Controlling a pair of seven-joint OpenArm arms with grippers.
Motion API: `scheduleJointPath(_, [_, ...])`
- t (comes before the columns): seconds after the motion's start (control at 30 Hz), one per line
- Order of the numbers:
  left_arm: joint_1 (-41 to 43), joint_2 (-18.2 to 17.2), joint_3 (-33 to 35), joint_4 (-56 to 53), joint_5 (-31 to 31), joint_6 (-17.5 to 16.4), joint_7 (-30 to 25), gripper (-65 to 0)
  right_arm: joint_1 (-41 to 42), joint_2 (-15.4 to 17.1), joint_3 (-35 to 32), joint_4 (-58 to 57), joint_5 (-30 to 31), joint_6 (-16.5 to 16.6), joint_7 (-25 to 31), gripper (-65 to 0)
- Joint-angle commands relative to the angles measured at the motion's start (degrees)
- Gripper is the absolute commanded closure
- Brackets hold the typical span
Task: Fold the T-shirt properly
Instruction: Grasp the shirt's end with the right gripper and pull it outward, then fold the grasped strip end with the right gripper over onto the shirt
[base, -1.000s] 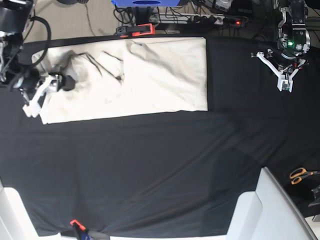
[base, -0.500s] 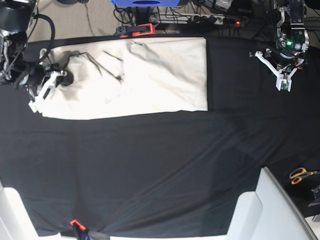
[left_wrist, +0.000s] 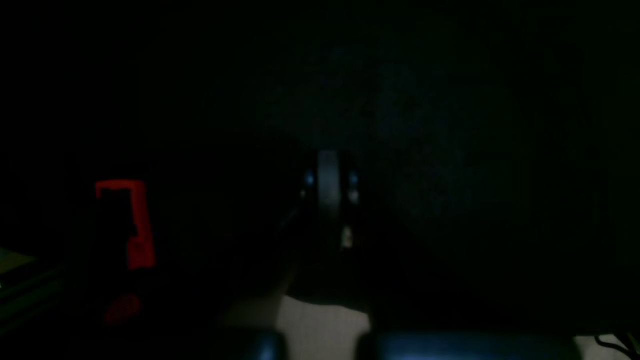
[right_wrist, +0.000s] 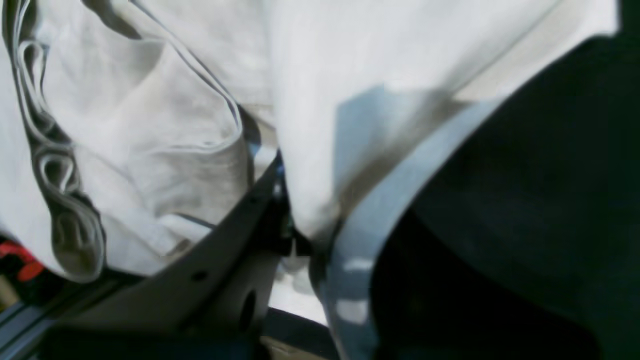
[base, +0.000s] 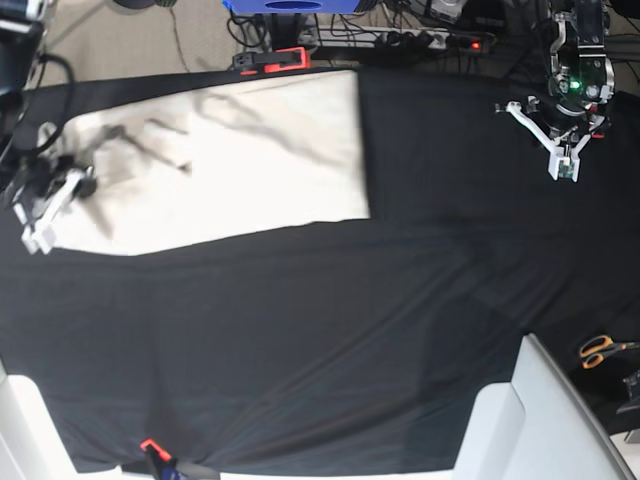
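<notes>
Two views differ, right gripper (right_wrist: 295, 235) pinching T-shirt (right_wrist: 350, 75) close-up, left gripper (base: 566, 165) closed, overhead only

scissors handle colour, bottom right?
Orange handles on the scissors, seen best in the base view.

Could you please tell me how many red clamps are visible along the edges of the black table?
2: one red clamp at the far edge above the T-shirt, one small clamp at the near edge. Others may be hidden.
</notes>
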Motion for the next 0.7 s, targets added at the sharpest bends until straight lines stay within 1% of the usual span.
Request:
scheduleJointPath(0.0, [0.0,-0.9,-0.4,0.8,0.2,0.3,-1.0,0.0,1.8,1.5,0.3,0.1,-0.2,-0.8,1.2,-0.6])
scheduleJointPath(0.1, [0.0,-0.9,-0.4,0.8,0.2,0.3,-1.0,0.0,2.8,2.0,0.3,1.2,-4.2,-4.0,1.3,-0.6])
scheduleJointPath(0.2, [0.0,-0.9,-0.4,0.8,0.2,0.3,-1.0,0.0,1.8,1.5,-0.1,7.5,-9.2,-8.1,1.1,-0.6])
scheduleJointPath(0.23, [0.0,-0.9,-0.4,0.8,0.2,0.3,-1.0,0.0,0.6,0.8,-0.1,9.9,-10.8,-9.6,0.9,-0.6])
scheduleJointPath(0.3, [0.0,-0.9,-0.4,0.8,0.2,0.3,-1.0,0.0,-1.5,-1.4,-0.2,16.2,-14.8,-12.1,0.8,-0.5])
scheduleJointPath(0.37, [0.0,-0.9,-0.4,0.8,0.2,0.3,-1.0,0.0,-4.0,-3.8,-0.3,21.9,-19.1,-13.0,0.4,-0.5])
scheduleJointPath(0.47, [-0.1,-0.9,-0.4,0.8,0.2,0.3,-1.0,0.0,-6.7,-8.7,-1.2,29.3,-27.4,-13.0,-1.5,-0.5])
scheduleJointPath(0.57, [-0.2,-0.8,-0.4,0.8,0.2,0.3,-1.0,0.0,-9.7,-11.9,-6.9,34.4,-35.9,-13.0,-1.5,-0.5])
scheduleJointPath(0.67, [-0.2,-0.8,-0.4,0.8,0.2,0.3,-1.0,0.0,-12.2,-15.9,-10.5,38.3,-42.8,-13.0,-1.3,-0.5])
